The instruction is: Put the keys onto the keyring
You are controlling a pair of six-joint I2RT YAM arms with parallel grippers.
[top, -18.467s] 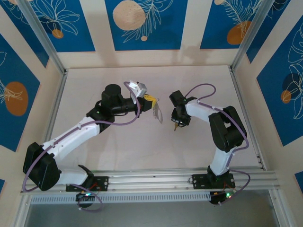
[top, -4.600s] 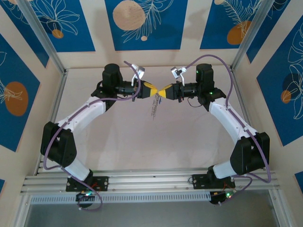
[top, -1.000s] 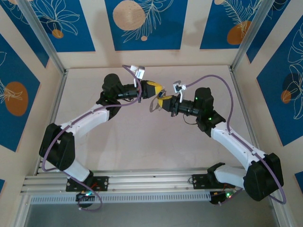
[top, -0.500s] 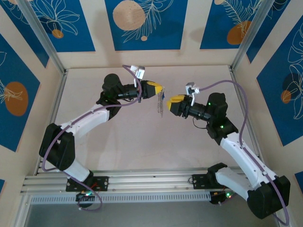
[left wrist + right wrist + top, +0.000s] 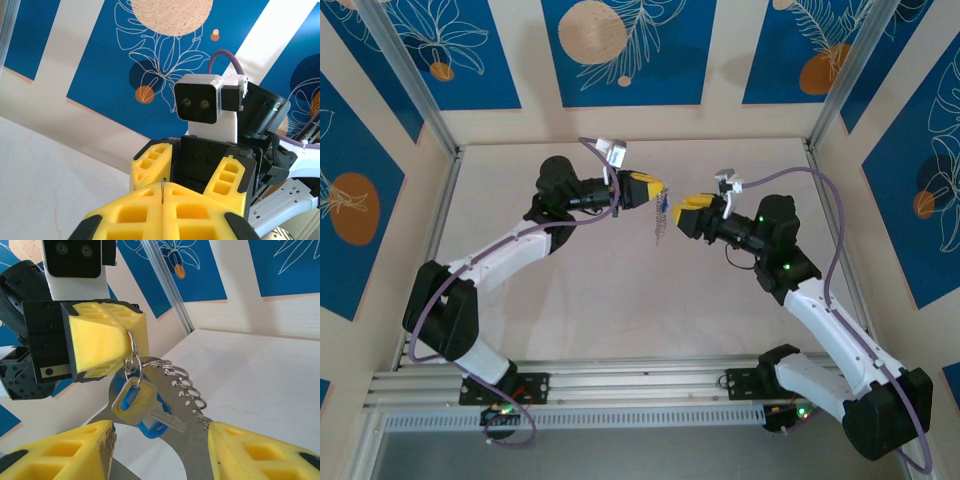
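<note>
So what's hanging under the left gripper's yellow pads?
A small wire ring is pinched in the shut left gripper. The grey keyring and the blue-headed key dangle from it. The ring's top is hidden between the pads.

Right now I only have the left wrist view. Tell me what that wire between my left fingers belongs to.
Observer: The left gripper pinches a small ring; the key and the keyring hang from it.
Operator: Report the right gripper.
Observer: The right gripper is open, just short of the keyring, nothing clamped.
Operator: Give me the height.
Observer: From above, the keyring hangs between both grippers, off the table.
</note>
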